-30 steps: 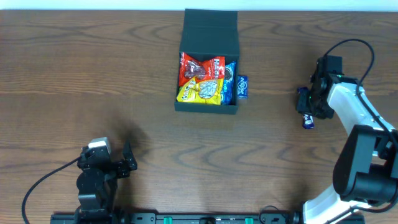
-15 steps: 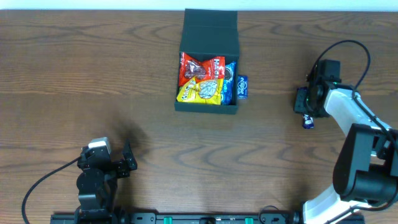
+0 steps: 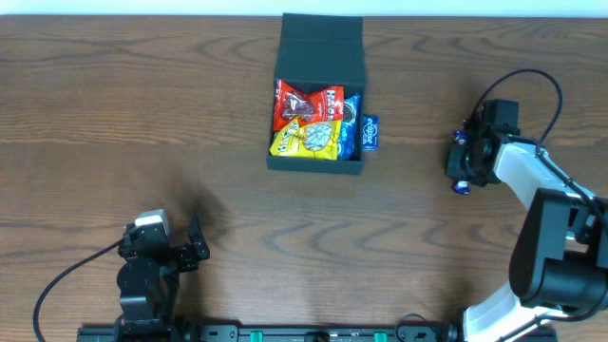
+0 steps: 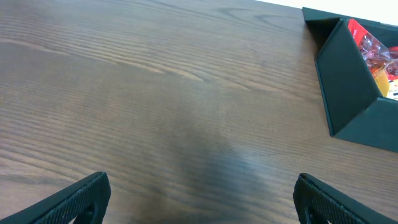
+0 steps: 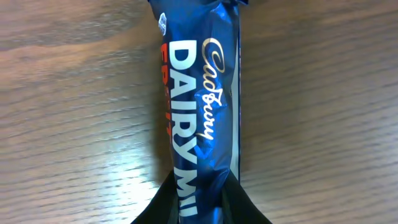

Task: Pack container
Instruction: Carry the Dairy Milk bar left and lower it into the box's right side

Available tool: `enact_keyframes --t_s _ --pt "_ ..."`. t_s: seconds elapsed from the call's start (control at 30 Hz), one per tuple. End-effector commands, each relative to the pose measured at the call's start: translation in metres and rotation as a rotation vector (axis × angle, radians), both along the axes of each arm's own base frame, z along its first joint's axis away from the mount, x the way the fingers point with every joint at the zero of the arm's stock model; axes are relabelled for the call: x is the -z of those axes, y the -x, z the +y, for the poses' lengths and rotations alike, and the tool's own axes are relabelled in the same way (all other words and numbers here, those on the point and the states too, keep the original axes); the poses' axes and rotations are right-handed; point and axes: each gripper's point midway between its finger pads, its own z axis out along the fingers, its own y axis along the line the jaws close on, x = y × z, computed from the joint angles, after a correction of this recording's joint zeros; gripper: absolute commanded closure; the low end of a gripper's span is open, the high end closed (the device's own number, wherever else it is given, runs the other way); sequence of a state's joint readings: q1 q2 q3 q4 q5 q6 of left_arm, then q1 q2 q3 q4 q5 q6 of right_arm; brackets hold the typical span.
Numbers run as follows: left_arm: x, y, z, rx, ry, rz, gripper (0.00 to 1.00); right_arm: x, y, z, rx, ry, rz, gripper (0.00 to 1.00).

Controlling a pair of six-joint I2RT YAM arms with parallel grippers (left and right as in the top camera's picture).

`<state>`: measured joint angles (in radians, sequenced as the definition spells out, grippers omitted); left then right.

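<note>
Idleness is the word for the left gripper (image 3: 195, 244), which sits low at the near left corner of the table (image 3: 114, 114), its fingers (image 4: 84, 198) spread wide over bare wood and holding nothing. It is parked well apart from everything, probably so that it does not get in the way of the other arm. Further right, toward the far edge at mid-table, the container (image 3: 314, 163) stands with its lid (image 3: 323, 47) folded back and away, leaving the mouth open from above. A red packet (image 3: 306, 103) and a yellow packet (image 3: 306, 140) already fill the left of it, with a blue packet (image 3: 350, 122) along the right side. Another small blue packet (image 3: 370, 133) sits at the right wall; whether it is inside or just outside I cannot tell. Well to the right, the right gripper (image 3: 463, 161) points down with its jaws narrowed on the middle of a chocolate bar (image 5: 202, 93), a blue Cadbury Dairy Milk wrapper hanging lengthwise above the wood. Gripping the middle leaves both ends sticking out past the fingers, so the carry to the container looks like the step in hand.
</note>
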<state>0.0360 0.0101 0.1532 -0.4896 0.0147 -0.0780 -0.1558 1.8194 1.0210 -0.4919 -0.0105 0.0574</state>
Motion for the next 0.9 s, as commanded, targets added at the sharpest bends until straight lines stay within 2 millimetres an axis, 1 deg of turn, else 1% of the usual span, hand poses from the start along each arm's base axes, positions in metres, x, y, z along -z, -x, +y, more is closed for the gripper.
enact_keyframes --t_s 0.0,0.07,0.13,0.2,0.27,0.3,0.33,0.37,0.43,0.47,0.53,0.6,0.63,0.67,0.77,0.87 --pt "0.007 0.000 0.003 -0.014 -0.013 0.012 0.05 -0.011 -0.009 0.017 -0.019 -0.110 -0.037 0.89" --pt "0.007 0.000 0.003 -0.014 -0.013 0.012 0.05 -0.027 -0.020 0.032 -0.056 -0.169 -0.079 0.92" --pt "0.007 0.000 0.003 -0.014 -0.013 0.012 0.05 -0.046 -0.032 0.047 -0.086 -0.215 -0.130 0.93" --pt "0.007 0.000 0.003 -0.014 -0.013 0.012 0.05 -0.071 -0.045 0.064 -0.099 -0.258 -0.192 0.94" --pt "0.007 0.000 0.003 -0.014 -0.013 0.012 0.05 -0.102 -0.058 0.089 -0.136 -0.295 -0.260 0.94" --pt "0.007 0.000 0.003 -0.014 -0.013 0.012 0.05 -0.124 -0.065 0.112 -0.180 -0.317 -0.305 0.95" --pt "0.007 0.000 0.003 -0.014 -0.013 0.012 0.05 -0.135 -0.068 0.129 -0.207 -0.328 -0.327 0.94" --pt "0.007 0.000 0.003 -0.014 -0.013 0.012 0.05 -0.147 -0.070 0.150 -0.240 -0.345 -0.346 0.94" --pt "0.007 0.000 0.003 -0.014 -0.013 0.012 0.05 -0.160 -0.071 0.184 -0.282 -0.377 -0.367 0.94" --pt "0.007 0.000 0.003 -0.014 -0.013 0.012 0.05 -0.165 -0.070 0.209 -0.297 -0.404 -0.382 0.94" --pt "0.007 0.000 0.003 -0.014 -0.013 0.012 0.05 -0.168 -0.068 0.240 -0.311 -0.428 -0.401 0.92" --pt "0.007 0.000 0.003 -0.014 -0.013 0.012 0.05 -0.165 -0.066 0.258 -0.308 -0.417 -0.408 0.92" --pt "0.007 0.000 0.003 -0.014 -0.013 0.012 0.05 -0.162 -0.065 0.263 -0.304 -0.411 -0.403 0.91" --pt "0.007 0.000 0.003 -0.014 -0.013 0.012 0.05 -0.154 -0.062 0.268 -0.277 -0.395 -0.384 0.92" --pt "0.007 0.000 0.003 -0.014 -0.013 0.012 0.05 -0.136 -0.059 0.265 -0.182 -0.358 -0.332 0.94" --pt "0.007 0.000 0.003 -0.014 -0.013 0.012 0.05 -0.128 -0.064 0.255 -0.135 -0.300 -0.339 0.93"
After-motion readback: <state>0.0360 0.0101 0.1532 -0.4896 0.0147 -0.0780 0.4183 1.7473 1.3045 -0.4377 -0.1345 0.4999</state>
